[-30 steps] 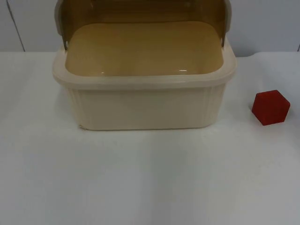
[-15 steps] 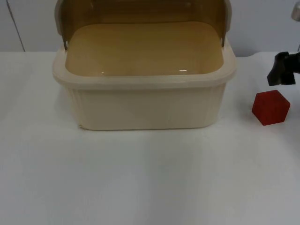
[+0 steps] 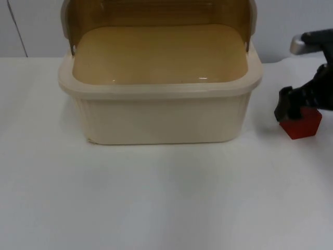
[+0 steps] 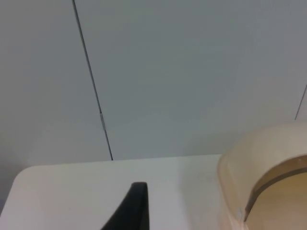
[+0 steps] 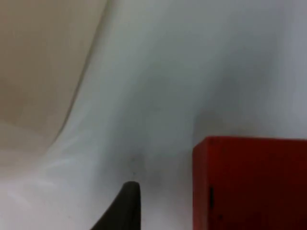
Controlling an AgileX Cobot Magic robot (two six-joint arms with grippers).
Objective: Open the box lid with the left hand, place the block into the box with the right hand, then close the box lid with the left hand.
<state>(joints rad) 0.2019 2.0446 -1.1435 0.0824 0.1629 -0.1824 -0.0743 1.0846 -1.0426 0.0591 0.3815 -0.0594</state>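
White table top (image 3: 156, 198) against a seamed grey partition wall (image 4: 192, 72).

Even, soft light; faint glare inside the box (image 3: 156, 78); right wrist view blurred.

Top, right wrist share block (image 3: 302, 125); right wrist close

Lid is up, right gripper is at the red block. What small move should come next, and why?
Probably a short further descent of the right gripper to straddle the red block, then close. The block sits on the table beside the box, whose lid is raised; in the right wrist view a fingertip stands beside the block.
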